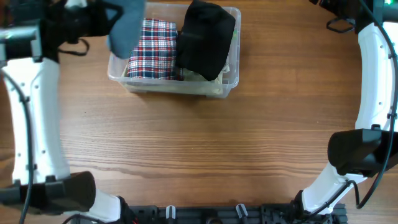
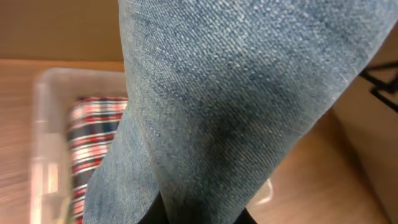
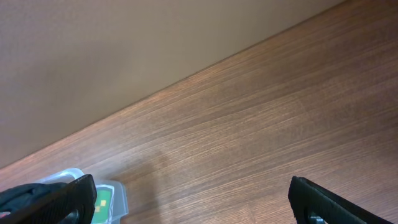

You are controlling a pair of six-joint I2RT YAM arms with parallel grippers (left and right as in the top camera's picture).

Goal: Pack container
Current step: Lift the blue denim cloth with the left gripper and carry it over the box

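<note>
Denim point(image 2: 236, 106) hangs above clear container point(image 1: 236, 76) — plaid point(image 1: 152, 50) inside.

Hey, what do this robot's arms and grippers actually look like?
The left arm and right arm have smooth, rounded white shells joined by bulky black joints, with thin black cables running alongside. The right gripper has two black, wedge-shaped fingers.

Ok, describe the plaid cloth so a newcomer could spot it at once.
Find the clear container at the far side of the wooden table. In its left half, beside a black garment, lies the plaid cloth. It is the only plaid piece: red, white and navy checks, unlike the plain blue denim hanging over its left end.
</note>
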